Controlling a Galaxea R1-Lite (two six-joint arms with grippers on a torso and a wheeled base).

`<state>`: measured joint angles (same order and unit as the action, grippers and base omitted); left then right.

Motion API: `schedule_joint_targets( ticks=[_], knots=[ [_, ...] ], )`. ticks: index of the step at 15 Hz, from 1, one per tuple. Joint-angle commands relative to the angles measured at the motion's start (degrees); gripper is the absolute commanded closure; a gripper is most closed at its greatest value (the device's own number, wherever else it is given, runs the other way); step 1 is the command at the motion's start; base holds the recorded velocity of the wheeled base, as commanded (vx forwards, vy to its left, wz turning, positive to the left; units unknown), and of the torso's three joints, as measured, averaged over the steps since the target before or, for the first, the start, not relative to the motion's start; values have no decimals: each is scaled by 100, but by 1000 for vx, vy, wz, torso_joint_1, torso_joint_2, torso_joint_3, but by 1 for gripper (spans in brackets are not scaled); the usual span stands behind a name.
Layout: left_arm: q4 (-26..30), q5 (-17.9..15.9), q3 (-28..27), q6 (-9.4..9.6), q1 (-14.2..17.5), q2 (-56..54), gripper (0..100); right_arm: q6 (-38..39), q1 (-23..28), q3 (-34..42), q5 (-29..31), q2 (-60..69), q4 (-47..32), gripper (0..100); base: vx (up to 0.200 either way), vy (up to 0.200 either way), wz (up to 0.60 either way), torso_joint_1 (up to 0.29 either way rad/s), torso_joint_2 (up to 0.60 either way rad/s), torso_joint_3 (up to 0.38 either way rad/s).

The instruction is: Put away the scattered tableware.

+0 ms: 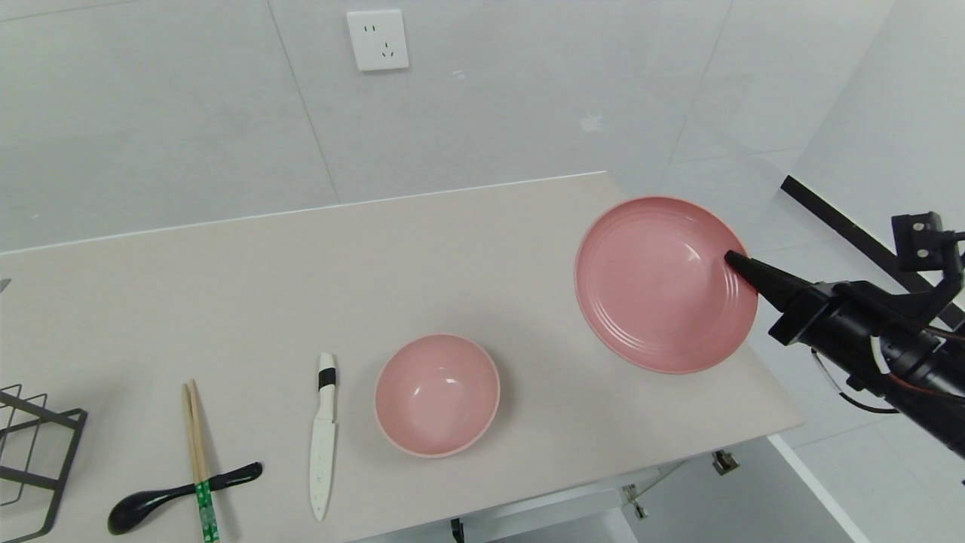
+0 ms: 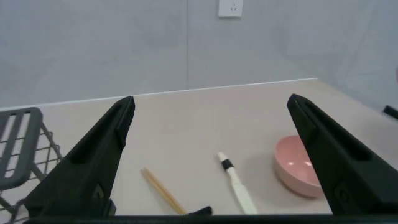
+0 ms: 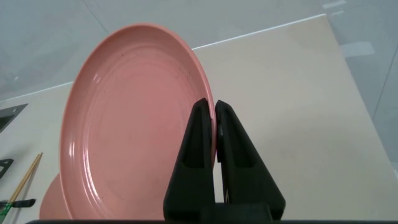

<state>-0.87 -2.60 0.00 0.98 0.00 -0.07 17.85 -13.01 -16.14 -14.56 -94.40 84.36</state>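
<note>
I had the right gripper (image 1: pixel 735 260) clamped tight on the right rim of the pink plate (image 1: pixel 656 283), at the table's (image 1: pixel 301 286) right end. The plate was tilted, its ridged face turned up and toward the left, and it overlapped the table's right edge. In the right wrist view the fingers (image 3: pixel 199 143) pinched the rim (image 3: pixel 215 109) with almost no gap, and the plate (image 3: pixel 124 124) was a glossy pink with concentric rings.

My left gripper (image 2: pixel 210 99) hung wide open, holding nothing, above the near left part of the table.

The rest lay along the near edge. The pink bowl (image 1: pixel 437 394) sat upright. Left of it, the white knife (image 1: pixel 324 434) ran front to back, with its black-banded handle toward the wall. The chopsticks (image 1: pixel 198 452) ran the same way, green-wrapped ends nearest me, crossing over the black spoon (image 1: pixel 177 494), which lay crosswise with its scoop to the left. The black wire rack (image 1: pixel 30 452) stood at the far left edge. A broad bare stretch of table lay between this row and the wall.
</note>
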Motion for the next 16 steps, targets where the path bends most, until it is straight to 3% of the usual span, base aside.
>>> schedule_joint_targets(
  ticks=[1,2,4,5,6,7,9,10,14,16],
  knots=[
    [-863,-4,-123,-54,0,7,0,-1,9,14,5,62,2,100,0,0,0,0,0,0],
    [-1680,-57,-501,-45,26,69,0,17,9,32,-3,142,2,100,0,0,0,0,0,0],
    [-1425,-74,-1213,-106,-18,201,0,17,-9,32,-3,159,-7,100,0,0,0,0,0,0],
    [-1118,-83,-1389,-282,-70,253,0,26,-9,14,-3,177,-7,100,0,0,0,0,0,0],
    [-652,-109,-1600,-862,-211,649,0,35,18,23,-21,203,-7,100,0,0,0,0,0,0],
    [-573,-259,-1617,-1135,-281,1106,0,35,35,32,-21,203,-7,100,0,0,0,0,0,0],
    [-573,-707,-1617,-1372,-334,1774,0,35,35,41,-21,212,2,100,0,0,0,0,0,0],
    [-590,-953,-1608,-1451,-334,2213,0,35,35,67,-21,238,-7,100,0,0,0,0,0,0],
    [-757,-1067,-1608,-1407,-378,2881,0,35,44,296,-30,440,-7,100,0,0,0,0,0,0],
    [-1056,-1208,-1608,-1407,-721,3382,0,43,53,331,-30,519,-7,100,0,0,0,0,0,0]
  ],
)
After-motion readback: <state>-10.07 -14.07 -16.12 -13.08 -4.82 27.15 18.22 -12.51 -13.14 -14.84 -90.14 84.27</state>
